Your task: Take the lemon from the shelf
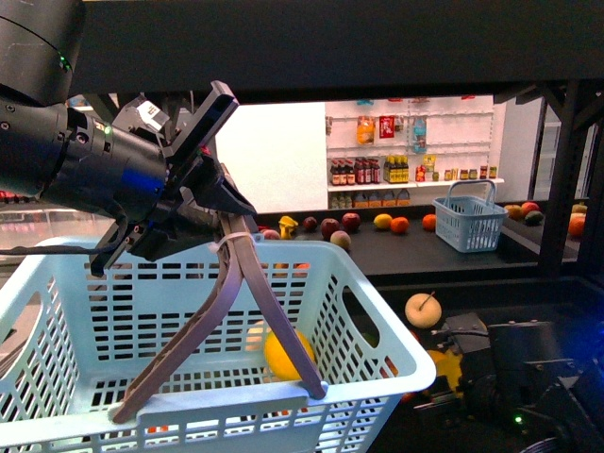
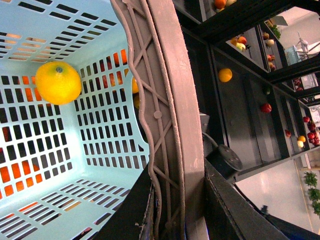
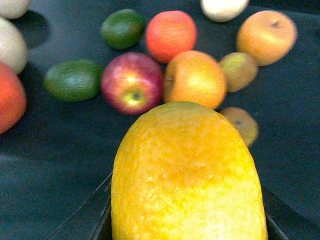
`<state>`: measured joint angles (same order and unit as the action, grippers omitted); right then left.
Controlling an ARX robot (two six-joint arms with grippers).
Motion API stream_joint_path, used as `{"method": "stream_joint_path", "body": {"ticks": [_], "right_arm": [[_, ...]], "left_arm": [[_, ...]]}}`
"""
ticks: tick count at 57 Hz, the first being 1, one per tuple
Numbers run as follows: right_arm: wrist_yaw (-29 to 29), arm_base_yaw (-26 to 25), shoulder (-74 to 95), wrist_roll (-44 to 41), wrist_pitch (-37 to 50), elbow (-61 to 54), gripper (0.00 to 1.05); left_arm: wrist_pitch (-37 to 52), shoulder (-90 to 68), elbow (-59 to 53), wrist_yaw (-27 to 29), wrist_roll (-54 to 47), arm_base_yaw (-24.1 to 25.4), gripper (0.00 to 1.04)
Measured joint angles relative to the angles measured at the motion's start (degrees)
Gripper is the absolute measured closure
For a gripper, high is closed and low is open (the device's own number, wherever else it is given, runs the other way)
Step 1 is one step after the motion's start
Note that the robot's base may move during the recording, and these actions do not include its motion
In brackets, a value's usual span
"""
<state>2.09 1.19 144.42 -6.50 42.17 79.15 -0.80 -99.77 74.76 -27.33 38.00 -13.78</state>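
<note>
The lemon (image 3: 187,175), bright yellow and oval, fills the near part of the right wrist view, held between the dark jaws of my right gripper (image 3: 187,222) just above the shelf's dark board (image 3: 55,150). In the front view the right gripper (image 1: 451,370) is low at the right, with the lemon (image 1: 442,363) showing as a yellow patch at its tip. My left gripper (image 1: 225,219) is shut on the grey-brown basket handle (image 1: 212,316) and holds the light-blue basket (image 1: 377,311) up at the front left. The left wrist view shows the handle (image 2: 170,100) clamped in the left gripper (image 2: 170,210).
A round yellow-orange fruit (image 2: 57,82) lies in the held basket (image 2: 100,195). Several apples, oranges and green fruits (image 3: 132,82) lie on the board beyond the lemon. A pale stalked fruit (image 1: 423,310) sits near the right arm. A second basket (image 1: 469,219) stands on the black shelf (image 1: 566,170).
</note>
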Motion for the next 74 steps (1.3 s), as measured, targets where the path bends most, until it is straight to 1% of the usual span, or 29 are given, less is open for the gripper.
{"method": "stream_joint_path", "body": {"ticks": [6, 13, 18, 24, 27, 33, 41, 43, 49, 58, 69, 70, 74], "right_arm": [[0.9, -1.36, -6.08, 1.68, 2.56, -4.48, 0.54], [-1.51, -2.32, -15.37, 5.31, 3.91, -8.11, 0.54], [-5.73, -2.29, -21.77, 9.35, 3.87, -9.55, 0.54], [-10.75, -1.09, -26.6, 13.92, 3.23, -9.86, 0.54], [-14.29, 0.85, -28.41, 17.86, 2.25, -9.92, 0.54], [-18.88, 4.7, -28.57, 22.45, 1.31, -11.37, 0.54], [-21.42, 7.56, -29.55, 23.32, 1.79, -12.79, 0.54], [-22.67, 8.92, -30.56, 23.61, 2.08, -13.49, 0.54], [-23.5, 10.56, -31.39, 23.65, 2.08, -14.03, 0.54], [-25.27, 12.17, -31.43, 23.45, 1.86, -14.75, 0.54], [-25.73, 13.18, -30.67, 21.73, 1.22, -15.17, 0.54], [-25.77, 13.22, -30.6, 21.51, 1.2, -15.19, 0.53], [-26.12, 13.68, -30.08, 20.7, 0.98, -15.37, 0.39]], "left_arm": [[0.0, 0.0, 0.0, 0.09, 0.0, 0.0, 0.84], [0.0, 0.0, 0.0, 0.07, 0.0, 0.0, 0.84], [0.0, 0.0, 0.0, -0.02, 0.02, 0.0, 0.84], [0.0, 0.0, 0.0, -0.02, 0.02, 0.0, 0.84], [0.0, 0.0, 0.0, -0.02, 0.0, 0.0, 0.84], [0.0, 0.0, 0.0, 0.02, 0.0, 0.0, 0.84], [0.0, 0.0, 0.0, 0.07, 0.0, 0.0, 0.84], [0.0, 0.0, 0.0, 0.07, 0.0, 0.0, 0.84], [0.0, 0.0, 0.0, 0.07, 0.02, 0.0, 0.84], [0.0, 0.0, 0.0, 0.07, 0.0, 0.0, 0.84], [0.0, 0.0, 0.0, 0.02, 0.0, 0.0, 0.84], [0.0, 0.0, 0.0, 0.02, -0.02, 0.0, 0.84], [0.0, 0.0, 0.0, 0.11, 0.0, 0.0, 0.84]]}}
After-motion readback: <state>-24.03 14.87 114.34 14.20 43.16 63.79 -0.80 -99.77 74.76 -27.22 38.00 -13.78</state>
